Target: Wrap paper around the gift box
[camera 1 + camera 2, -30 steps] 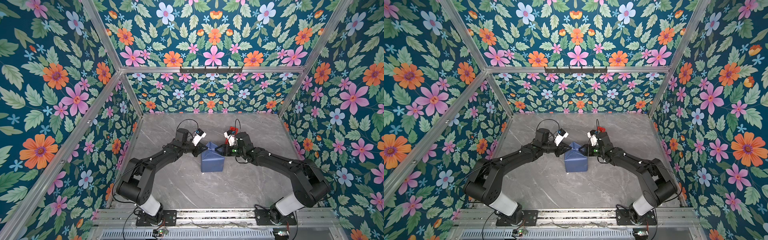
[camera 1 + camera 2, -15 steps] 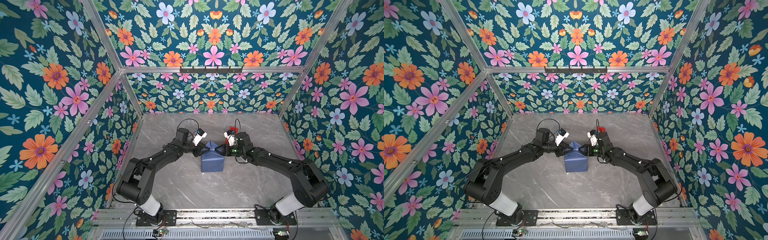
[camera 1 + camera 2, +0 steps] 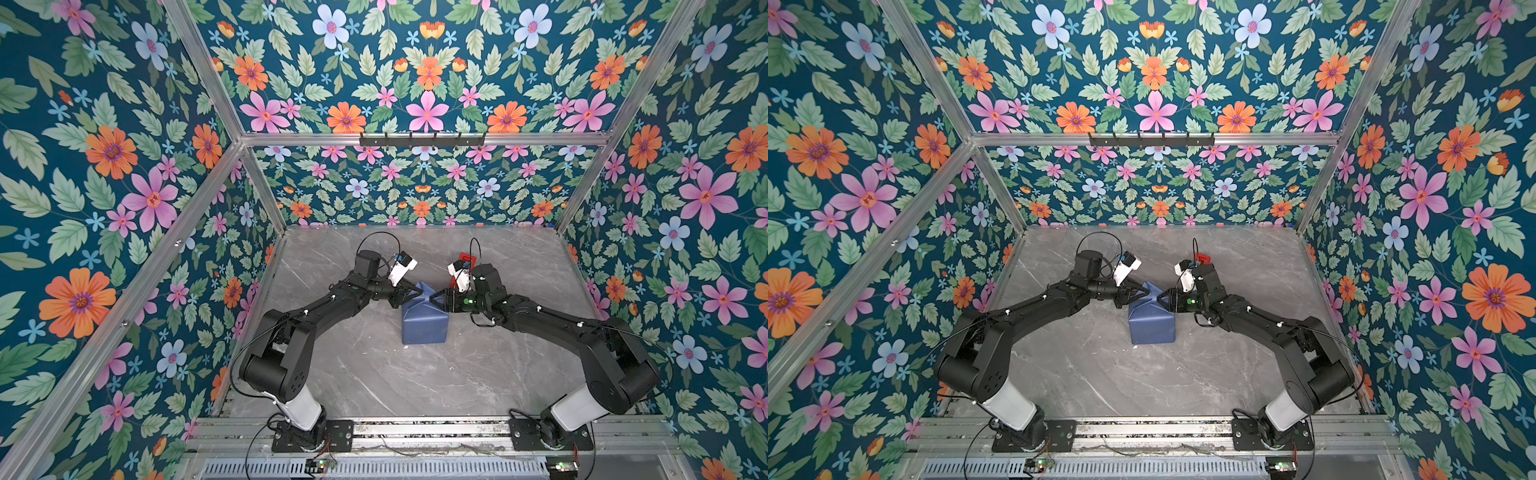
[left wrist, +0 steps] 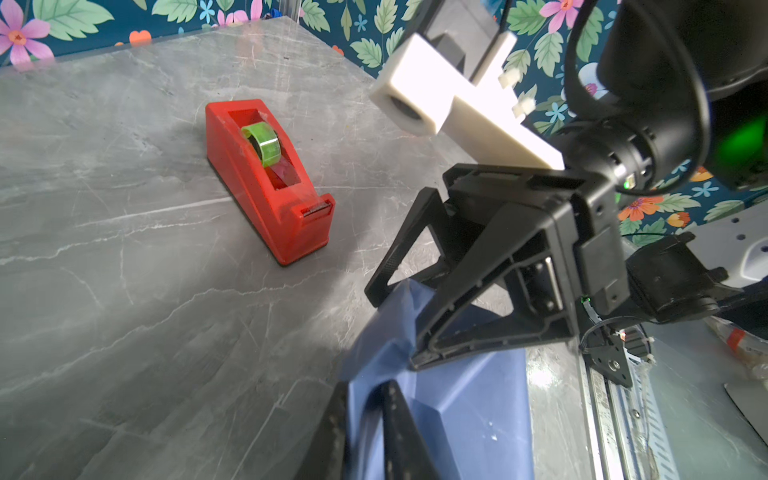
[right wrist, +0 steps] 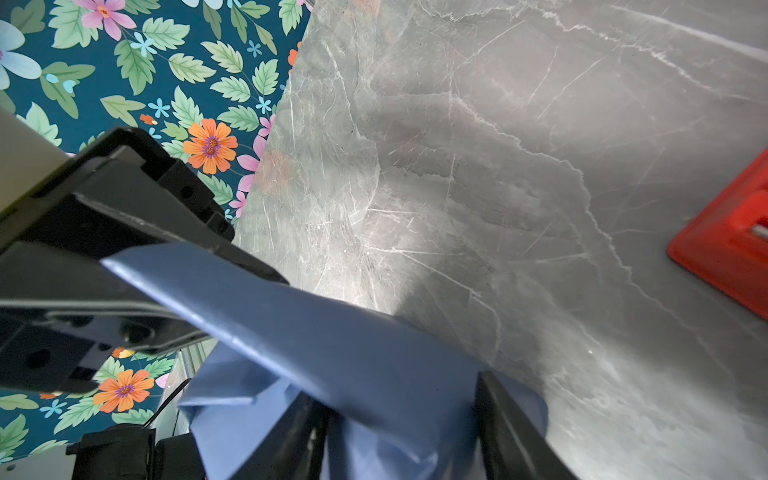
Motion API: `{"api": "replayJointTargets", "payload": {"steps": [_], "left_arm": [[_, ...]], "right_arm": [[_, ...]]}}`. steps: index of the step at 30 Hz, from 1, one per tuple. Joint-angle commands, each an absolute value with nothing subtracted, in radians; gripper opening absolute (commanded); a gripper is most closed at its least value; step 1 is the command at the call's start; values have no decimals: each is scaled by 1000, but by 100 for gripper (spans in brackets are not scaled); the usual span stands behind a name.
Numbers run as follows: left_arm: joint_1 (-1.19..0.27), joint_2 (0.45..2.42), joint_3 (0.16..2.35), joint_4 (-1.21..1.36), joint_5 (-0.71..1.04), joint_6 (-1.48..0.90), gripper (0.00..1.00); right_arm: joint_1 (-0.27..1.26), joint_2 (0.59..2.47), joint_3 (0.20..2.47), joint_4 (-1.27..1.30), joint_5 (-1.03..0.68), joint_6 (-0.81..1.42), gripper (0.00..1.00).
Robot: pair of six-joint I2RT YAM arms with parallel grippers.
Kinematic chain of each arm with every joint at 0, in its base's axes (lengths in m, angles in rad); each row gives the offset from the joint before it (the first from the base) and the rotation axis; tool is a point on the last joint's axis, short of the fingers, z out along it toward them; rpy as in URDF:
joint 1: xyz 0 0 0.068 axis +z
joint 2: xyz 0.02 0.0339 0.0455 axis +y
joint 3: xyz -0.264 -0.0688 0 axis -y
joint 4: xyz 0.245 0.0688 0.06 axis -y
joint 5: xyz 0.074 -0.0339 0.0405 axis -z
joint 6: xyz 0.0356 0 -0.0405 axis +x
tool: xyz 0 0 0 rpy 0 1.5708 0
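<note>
The grey marbled worktop fills the floor of the flowered booth. The left arm and the right arm both reach low from the near rail toward the middle. Their elbows point outward, and their tips almost meet over the far end of the parcel. The paper, dark blue side out, sits mid-worktop folded into a box shape; the gift box cannot be seen under it. The left tool is nearly closed, pinching a flap of the paper at the parcel's far left. The right tool has its fingers apart, one on each side of a raised fold at the far right. Just beyond it stands a red tape dispenser holding a green tape roll.
</note>
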State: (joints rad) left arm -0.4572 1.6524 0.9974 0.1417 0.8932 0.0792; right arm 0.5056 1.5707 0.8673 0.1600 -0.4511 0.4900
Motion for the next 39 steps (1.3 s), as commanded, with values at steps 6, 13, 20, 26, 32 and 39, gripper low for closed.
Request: {"api": "replayJointTargets", "payload": {"steps": [6,13,20,26,32,39], "left_arm": [[-461,1654,1005,159,922,78,4],[-460,1627,979,152,881,88,30],[-447,1562,907,144,831,108,48],[-431,1551,862,146,805,118,50],[-431,1573,847,172,814,107,51],[-431,1586,859,169,822,120,51]], "right_arm": [[508,1580,865,72,-427,474,56],[507,1576,862,68,-425,473,56],[507,1574,862,68,-425,469,56],[507,1572,864,67,-427,470,56],[506,1573,867,66,-427,467,56],[507,1568,912,27,-431,384,57]]}}
